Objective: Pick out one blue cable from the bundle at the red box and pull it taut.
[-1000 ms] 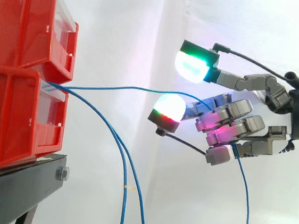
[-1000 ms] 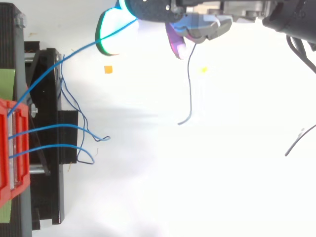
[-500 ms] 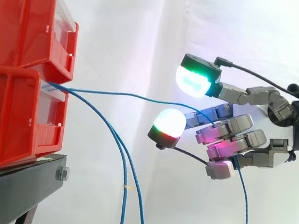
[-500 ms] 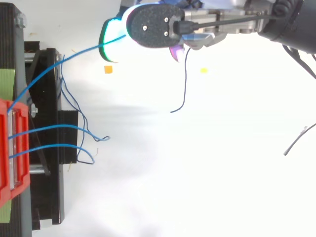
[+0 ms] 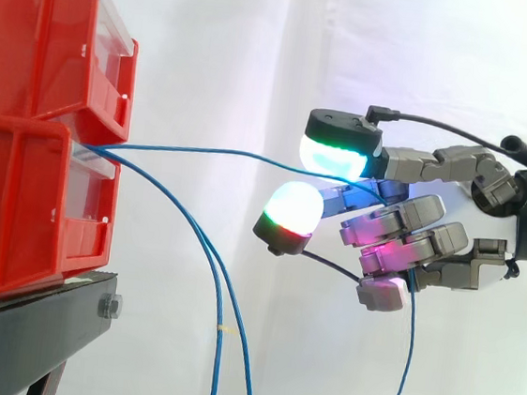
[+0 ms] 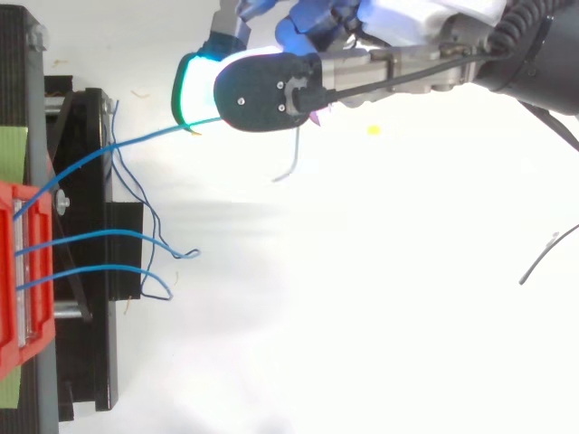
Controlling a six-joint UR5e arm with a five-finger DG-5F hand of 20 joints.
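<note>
Two red bins are stacked on a black stand (image 5: 33, 324), and blue cables come out of the front of the lower bin (image 5: 27, 201). One blue cable (image 5: 212, 152) runs almost level from that bin to my hand (image 5: 401, 233), to the right of the bins at about the lower bin's top. The hand's fingers are curled round this cable, with a glowing thumb pad above it. The cable's free end (image 5: 405, 354) hangs down below the hand. In the top view the same cable (image 6: 118, 149) slants from the bin (image 6: 11, 271) up to the hand (image 6: 262, 90).
Two more blue cables (image 5: 218, 315) droop from the lower bin and hang past the stand's edge. From above they loop out over the stand (image 6: 90, 362), one cable (image 6: 109, 233) beside the other (image 6: 90, 268). A white curtain is behind, and a small yellow scrap (image 6: 373, 129) lies on the white floor.
The hand has shifted slightly toward the bins and its thumb pad has dropped closer to the curled fingers. The cable's hanging free end has swung left. The bins and other cables stayed put.
</note>
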